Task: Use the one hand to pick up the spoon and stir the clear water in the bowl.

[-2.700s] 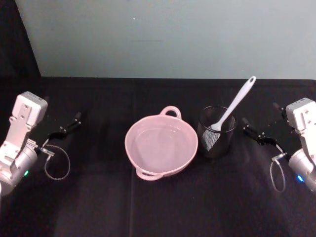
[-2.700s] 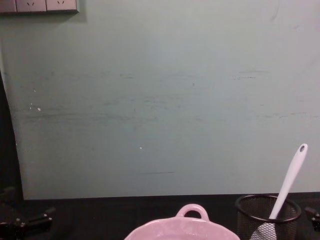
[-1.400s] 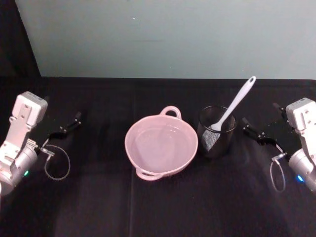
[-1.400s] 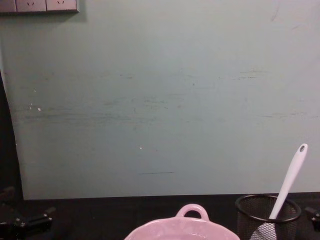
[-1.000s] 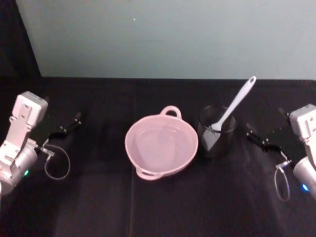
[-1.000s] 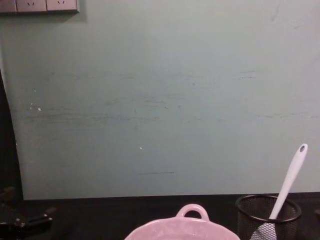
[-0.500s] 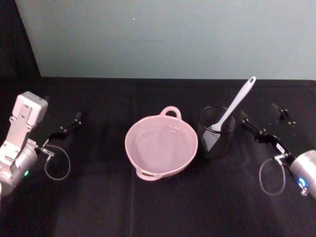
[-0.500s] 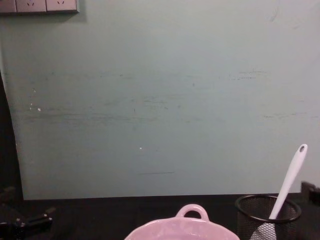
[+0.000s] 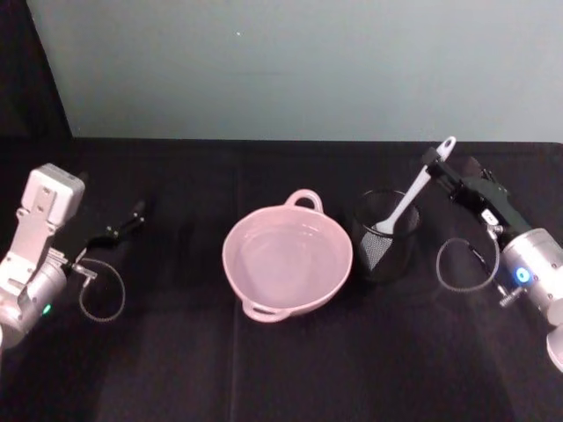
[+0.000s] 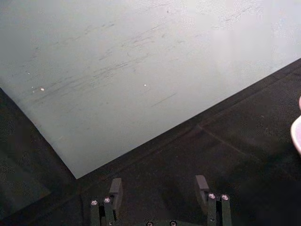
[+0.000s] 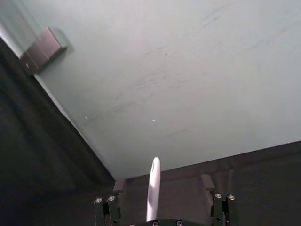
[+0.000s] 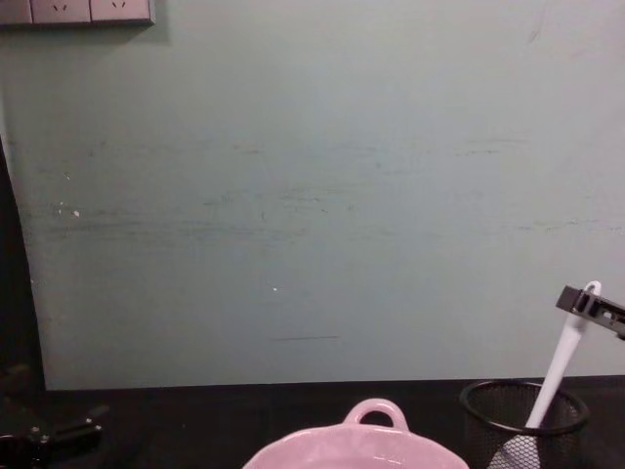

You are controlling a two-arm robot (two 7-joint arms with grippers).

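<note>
The right tool (image 11: 162, 183) is released, its fingers straddling the upper handle of the white spatula-like spoon (image 9: 413, 189) without pinching it. The spoon stands blade-down in the black wire-mesh cup (image 9: 384, 251), just at 3 o'clock of the pink bowl (image 9: 230, 272), with its handle leaning toward 1 o'clock.

In the right wrist view the handle sits slightly nearer one finger, so centring before closing should stop it swinging. A firm grip below the hole end looks best. Drawing the spoon out along its lean should clear the rim without tipping the light cup. Slow circles in the clear water (image 9: 286, 259), away from the rim, should avoid spills on the table (image 9: 264, 378).

The left tool (image 10: 158, 186) is parked at 9 o'clock, fingers spread.
</note>
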